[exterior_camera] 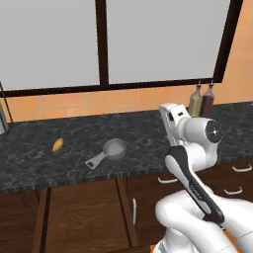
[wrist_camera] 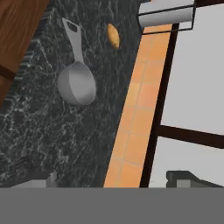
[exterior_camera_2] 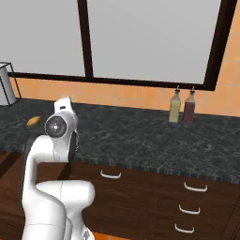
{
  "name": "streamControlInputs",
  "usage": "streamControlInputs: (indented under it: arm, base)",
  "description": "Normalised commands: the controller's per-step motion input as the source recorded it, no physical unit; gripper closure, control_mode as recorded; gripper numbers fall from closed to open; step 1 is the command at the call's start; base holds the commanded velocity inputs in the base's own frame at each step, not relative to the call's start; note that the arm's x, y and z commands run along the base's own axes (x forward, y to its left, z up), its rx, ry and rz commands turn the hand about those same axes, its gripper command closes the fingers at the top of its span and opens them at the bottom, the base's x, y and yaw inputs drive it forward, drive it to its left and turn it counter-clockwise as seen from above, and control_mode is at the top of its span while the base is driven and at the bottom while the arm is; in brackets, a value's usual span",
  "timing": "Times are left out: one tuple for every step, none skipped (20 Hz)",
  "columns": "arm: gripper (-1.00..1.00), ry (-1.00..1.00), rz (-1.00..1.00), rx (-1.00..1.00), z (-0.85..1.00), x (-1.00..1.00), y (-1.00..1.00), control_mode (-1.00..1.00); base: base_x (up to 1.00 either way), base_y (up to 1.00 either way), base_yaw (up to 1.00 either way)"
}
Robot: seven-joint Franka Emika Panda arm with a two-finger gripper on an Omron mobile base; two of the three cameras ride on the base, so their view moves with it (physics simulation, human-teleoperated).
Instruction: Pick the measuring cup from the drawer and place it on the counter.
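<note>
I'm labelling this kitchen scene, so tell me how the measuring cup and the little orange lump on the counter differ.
The measuring cup is grey metal, while the orange lump is a dull orange.
The measuring cup is a round bowl with a long flat handle holed at its end; the orange lump is a plain oval with no handle.
The measuring cup is clearly larger than the orange lump.
Both rest on the black speckled counter, apart from each other.

Measuring cup [exterior_camera: 112,149] showing plain grey metal, lying on the counter [exterior_camera: 148,136], black stone speckled grey. Small lump [exterior_camera: 58,145] near the counter's left edge reading orange. Wall tiles [exterior_camera: 123,101] glowing orange; drawer fronts [exterior_camera_2: 154,197] showing dark brown, handles [exterior_camera_2: 110,175] white. Two bottles [exterior_camera_2: 182,107]: olive-yellow, dark red.
</note>
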Motion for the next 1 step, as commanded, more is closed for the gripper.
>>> streamControlInputs:
  arm:
    - [-1.0, 0.0, 0.0, 0.0, 0.0, 0.0, 0.0, -1.0]
  base:
    - [0.0, 0.0, 0.0]
